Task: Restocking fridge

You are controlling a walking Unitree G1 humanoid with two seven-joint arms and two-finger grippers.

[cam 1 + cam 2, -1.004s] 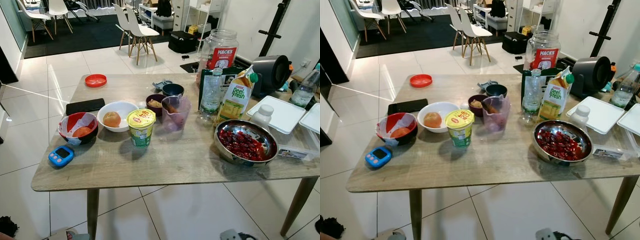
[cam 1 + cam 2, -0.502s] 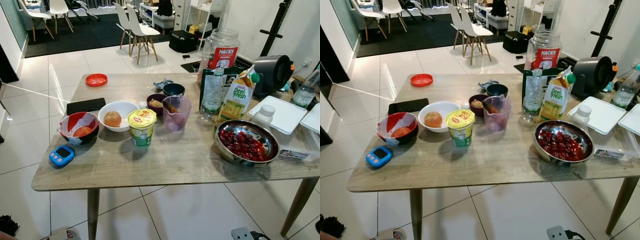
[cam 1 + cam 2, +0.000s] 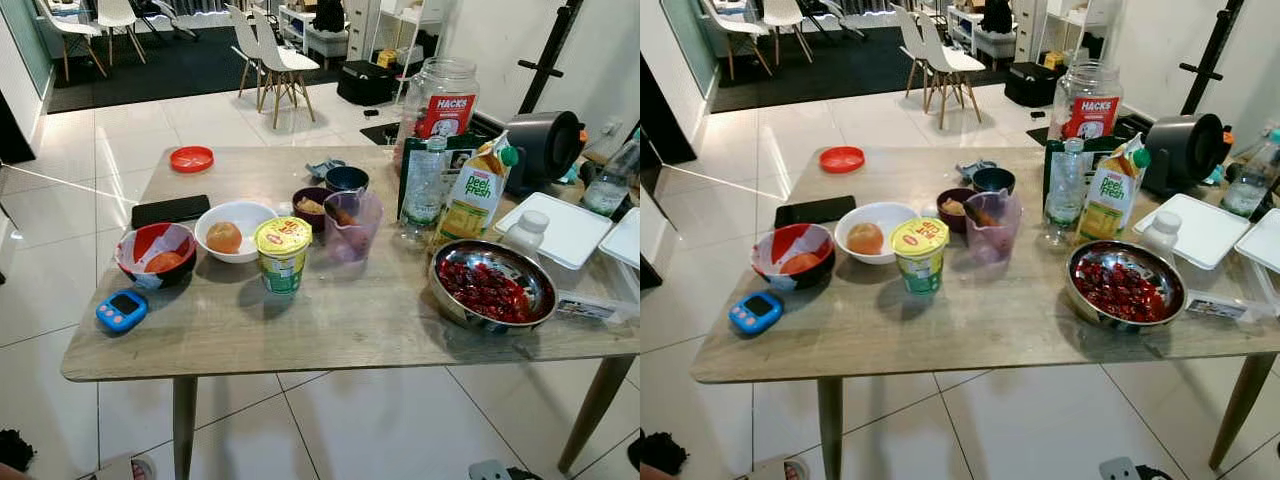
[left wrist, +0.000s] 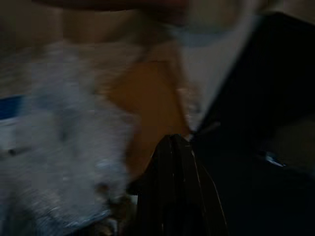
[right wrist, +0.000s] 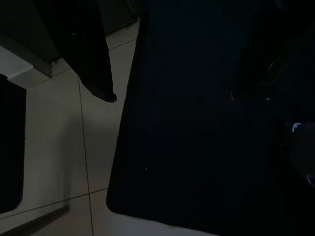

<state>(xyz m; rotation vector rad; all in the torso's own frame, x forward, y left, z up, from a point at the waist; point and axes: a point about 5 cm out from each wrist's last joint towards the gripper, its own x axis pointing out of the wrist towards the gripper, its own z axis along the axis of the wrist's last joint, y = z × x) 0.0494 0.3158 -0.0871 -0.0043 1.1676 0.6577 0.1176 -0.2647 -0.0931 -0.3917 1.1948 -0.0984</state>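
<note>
Groceries for the fridge are spread across a wooden table (image 3: 330, 330) standing on white tiles. Over on the right, a Peel Fresh juice carton (image 3: 472, 195) stands upright with a clear water bottle (image 3: 422, 190) just to its left, and a big Hacks jar (image 3: 440, 100) rises behind them at the far edge. Nearer, a steel bowl of red berries (image 3: 490, 287) sits close to the front right edge, with a small white bottle (image 3: 527, 232) just beyond it. Toward the middle, a green-and-yellow noodle cup (image 3: 283, 254) stands upright, a purple measuring jug (image 3: 350, 225) to its right and a white bowl holding an orange fruit (image 3: 234, 232) to its left. Further left sits a red bowl (image 3: 156, 254), and a blue timer (image 3: 122, 310) lies near the front left edge. A black phone (image 3: 171, 210) and a red lid (image 3: 191, 159) lie on the far left side.

The right gripper (image 5: 170, 96) hangs over a dark flat surface, its two black fingers spread wide apart with nothing between them. The left gripper (image 4: 179, 187) shows as a dark blur against something pale and orange; I can't tell how its fingers stand.
</note>
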